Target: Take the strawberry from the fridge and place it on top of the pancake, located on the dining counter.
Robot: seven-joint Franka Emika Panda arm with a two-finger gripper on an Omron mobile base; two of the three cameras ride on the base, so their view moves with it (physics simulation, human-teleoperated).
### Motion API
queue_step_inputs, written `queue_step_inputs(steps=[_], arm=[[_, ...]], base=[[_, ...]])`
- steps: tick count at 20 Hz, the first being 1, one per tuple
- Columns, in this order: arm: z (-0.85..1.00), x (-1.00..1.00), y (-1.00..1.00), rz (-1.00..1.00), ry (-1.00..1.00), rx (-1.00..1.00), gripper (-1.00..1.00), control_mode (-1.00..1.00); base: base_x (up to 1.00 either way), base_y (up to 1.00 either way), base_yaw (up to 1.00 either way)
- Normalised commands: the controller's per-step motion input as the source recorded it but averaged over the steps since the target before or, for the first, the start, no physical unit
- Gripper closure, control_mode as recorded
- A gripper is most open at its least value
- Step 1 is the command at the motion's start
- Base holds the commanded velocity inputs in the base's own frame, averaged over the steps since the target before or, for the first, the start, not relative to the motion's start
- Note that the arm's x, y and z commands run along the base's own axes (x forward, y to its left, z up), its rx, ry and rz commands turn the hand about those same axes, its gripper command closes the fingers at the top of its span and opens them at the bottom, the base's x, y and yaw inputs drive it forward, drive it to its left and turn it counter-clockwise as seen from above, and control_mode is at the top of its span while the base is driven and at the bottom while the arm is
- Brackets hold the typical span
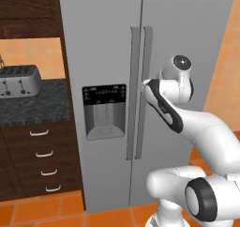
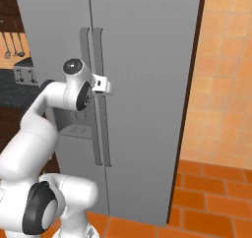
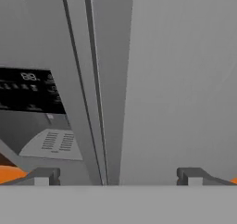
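Observation:
The tall grey fridge (image 1: 103,43) (image 2: 147,60) (image 3: 180,79) stands right in front of me with both doors shut. Its two long vertical handles (image 1: 139,94) (image 2: 93,109) (image 3: 99,93) run down the middle. My gripper (image 2: 104,85) (image 3: 118,177) is open and empty, held at the handles at about the height of the dispenser's top. In the hand view both handles pass between my widely spread fingertips (image 3: 46,176). The strawberry is hidden behind the shut doors. The pancake and the dining counter are out of view.
A black-panelled water dispenser (image 1: 104,111) sits in the left door. Left of the fridge are a dark speckled counter (image 1: 33,106) with a toaster (image 1: 18,79) and wood drawers (image 1: 44,153). An orange tiled wall (image 2: 226,84) rises on the right.

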Motion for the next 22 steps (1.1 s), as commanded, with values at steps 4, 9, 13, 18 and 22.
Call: queue_step_inputs(steps=[4, 9, 13, 18, 22], arm=[[-0.05, 0.55, 0.09, 0.0, -0.08, 0.04, -1.0, -1.0], [-0.07, 0.42, 0.01, 0.0, -0.09, 0.02, -1.0, -1.0], [0.0, 0.36, 0.0, 0.01, 0.01, 0.0, -1.0, -1.0], [0.0, 0.56, 0.01, 0.06, 0.0, 0.02, -1.0, -1.0], [-0.06, 0.6, 0.14, 0.07, 0.0, 0.05, -1.0, -1.0]], base=[[0.0, 0.0, 0.0], [0.0, 0.0, 0.0], [0.0, 0.0, 0.0], [0.0, 0.0, 0.0], [0.0, 0.0, 0.0]])
